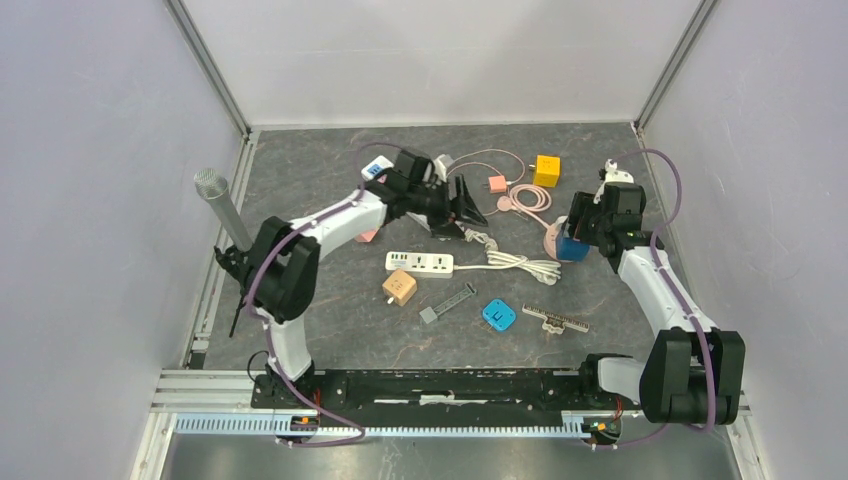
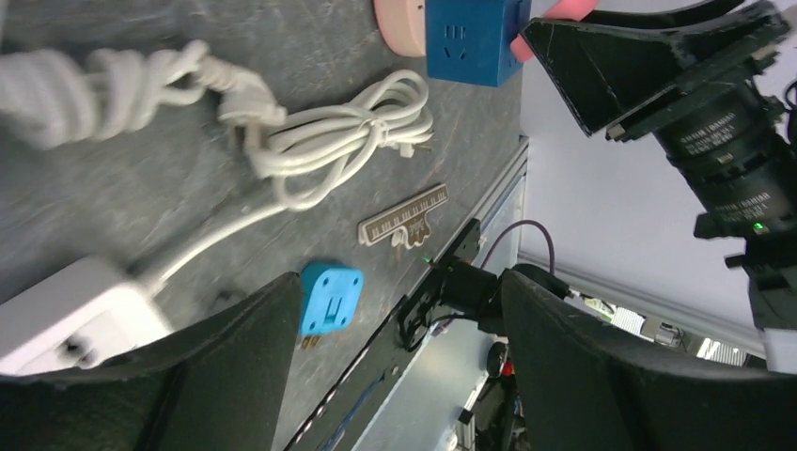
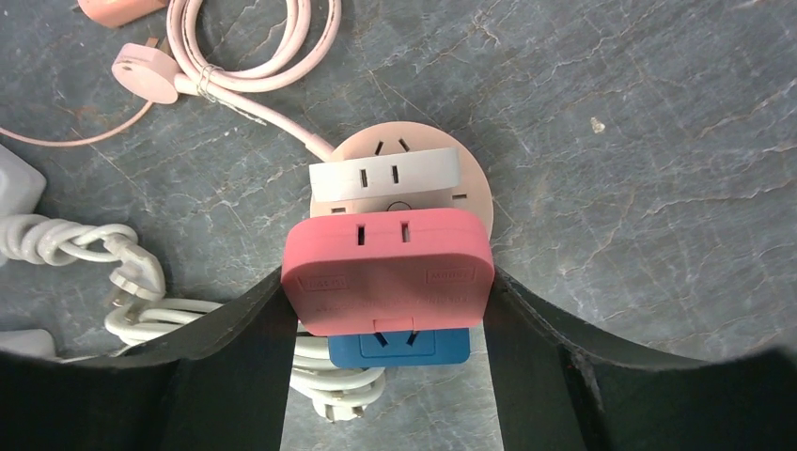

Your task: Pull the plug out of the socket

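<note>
Though the blue plug [image 3: 399, 346] beneath is half hidden, the right gripper [image 3: 387, 287] clamps the red plug [image 3: 387, 263] by its sides. Left gripper [image 2: 399, 282] gapes wide; round socket [image 3: 475, 197] mostly covered.

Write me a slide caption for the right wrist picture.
Right gripper flanks a red plug, set between a white plug and a blue plug on a round pink socket.

Built as white-linked, black-jointed left arm [image 1: 340, 220] and right arm [image 1: 655, 285]. Trailed by looping purple cables [image 1: 262, 265]. Tipped with matte black wedge-shaped end effector fingers [image 2: 583, 376]. Marked with white lettering and green light [image 2: 757, 226] on black cylindrical wrist motor [image 2: 728, 141], at two o'clock.
</note>
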### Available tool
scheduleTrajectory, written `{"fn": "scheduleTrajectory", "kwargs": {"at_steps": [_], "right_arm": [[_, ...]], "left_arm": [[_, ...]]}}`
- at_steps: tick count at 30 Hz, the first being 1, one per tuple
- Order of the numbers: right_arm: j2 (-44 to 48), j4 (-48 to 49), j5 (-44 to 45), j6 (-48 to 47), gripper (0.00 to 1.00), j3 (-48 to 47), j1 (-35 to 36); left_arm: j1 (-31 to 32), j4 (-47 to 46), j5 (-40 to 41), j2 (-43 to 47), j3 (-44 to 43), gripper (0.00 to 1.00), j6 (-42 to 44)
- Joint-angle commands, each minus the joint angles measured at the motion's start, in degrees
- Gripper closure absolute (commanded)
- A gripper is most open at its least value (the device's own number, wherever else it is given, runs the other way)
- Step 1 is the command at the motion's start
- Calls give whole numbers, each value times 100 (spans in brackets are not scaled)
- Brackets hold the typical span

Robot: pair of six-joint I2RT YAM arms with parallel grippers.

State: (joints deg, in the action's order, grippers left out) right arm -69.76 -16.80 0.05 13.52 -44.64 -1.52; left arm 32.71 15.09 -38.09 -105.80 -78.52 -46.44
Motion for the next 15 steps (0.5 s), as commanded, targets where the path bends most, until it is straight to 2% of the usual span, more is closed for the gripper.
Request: {"fn": "scheduleTrajectory", "kwargs": {"at_steps": [1,3,5,11,15], "right_arm": [[-118,88,-267,888,81,-91,6],[-206,73,-457,949,84,-176,32],[-308,-116,-288,787,86,-361,79],[-635,-533,-47,574,98,-841,116],[-971,-849,266,758,100,-1182,331]], "left_arm": [[573,-1204,141,-691,-481,19,-604],[804,-1293,410,-958,-639,20,-833],[1010,-1842,435,-1174,-632,22,-1181],[1382,-3260,574,-1804,-886,25,-2112],[1447,-3346,466,-2318,-1526,32,-2101]]}}
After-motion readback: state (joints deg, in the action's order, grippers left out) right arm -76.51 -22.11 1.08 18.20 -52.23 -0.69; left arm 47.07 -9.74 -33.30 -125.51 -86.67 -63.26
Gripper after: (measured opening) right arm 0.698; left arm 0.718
